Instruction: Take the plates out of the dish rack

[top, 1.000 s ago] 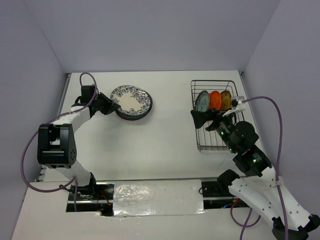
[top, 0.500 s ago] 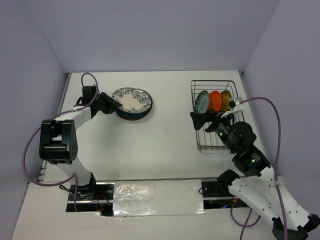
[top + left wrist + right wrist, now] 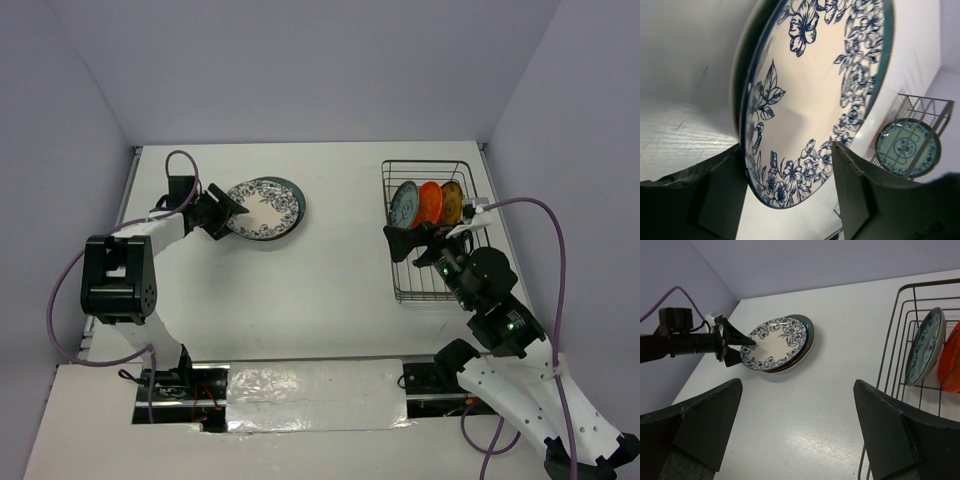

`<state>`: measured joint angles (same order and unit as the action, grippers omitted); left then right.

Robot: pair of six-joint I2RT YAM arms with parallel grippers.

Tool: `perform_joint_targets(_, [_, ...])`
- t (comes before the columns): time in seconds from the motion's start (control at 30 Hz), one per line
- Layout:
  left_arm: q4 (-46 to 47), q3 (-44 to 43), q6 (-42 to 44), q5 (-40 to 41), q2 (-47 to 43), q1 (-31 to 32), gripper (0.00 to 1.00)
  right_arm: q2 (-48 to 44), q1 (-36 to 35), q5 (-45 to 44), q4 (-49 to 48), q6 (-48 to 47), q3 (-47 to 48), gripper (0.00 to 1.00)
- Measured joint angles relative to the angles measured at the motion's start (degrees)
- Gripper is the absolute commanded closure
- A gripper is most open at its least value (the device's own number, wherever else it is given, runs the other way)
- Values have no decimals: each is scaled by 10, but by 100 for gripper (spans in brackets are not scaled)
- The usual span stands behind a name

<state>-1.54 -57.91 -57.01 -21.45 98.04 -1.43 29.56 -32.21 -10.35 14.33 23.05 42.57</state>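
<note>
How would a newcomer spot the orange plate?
Look at the dark wire dish rack on the right side of the white table. Three plates stand upright at its far end; the orange round plate is the middle one, between a teal patterned plate and a yellowish one.

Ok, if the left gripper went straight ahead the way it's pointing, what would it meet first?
The floral-rimmed plate: its near rim sits between the left gripper's open jaws, so contact would likely come almost at once.

Bare surface (image 3: 330, 270) lies open between the stacked plates (image 3: 265, 208) and the rack (image 3: 418, 283); three upright plates (image 3: 428, 202) fill its far end.
</note>
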Motion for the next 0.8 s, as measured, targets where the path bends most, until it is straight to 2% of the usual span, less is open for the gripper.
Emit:
perform_joint_targets(0.2, [-68, -49, 15, 19, 30, 6, 16, -9, 0, -3, 12, -3, 0, 0])
perform_joint_targets(0.23, [-81, -62, 17, 25, 34, 9, 11, -10, 0, -4, 13, -3, 0, 0])
perform_joint_targets(0.37, [-129, -104, 35, 54, 41, 23, 8, -15, 0, -8, 16, -5, 0, 0])
perform_joint_targets(0.4, [-143, -115, 43, 61, 43, 27, 1, -16, 0, -8, 16, -5, 0, 0])
perform_joint_targets(0.53, [-194, -157, 58, 87, 63, 39, 1, -17, 0, -9, 17, -8, 0, 0])
perform_joint_targets(0.8, [-230, -185, 61, 106, 84, 51, 1, -17, 0, -11, 21, -19, 0, 0])
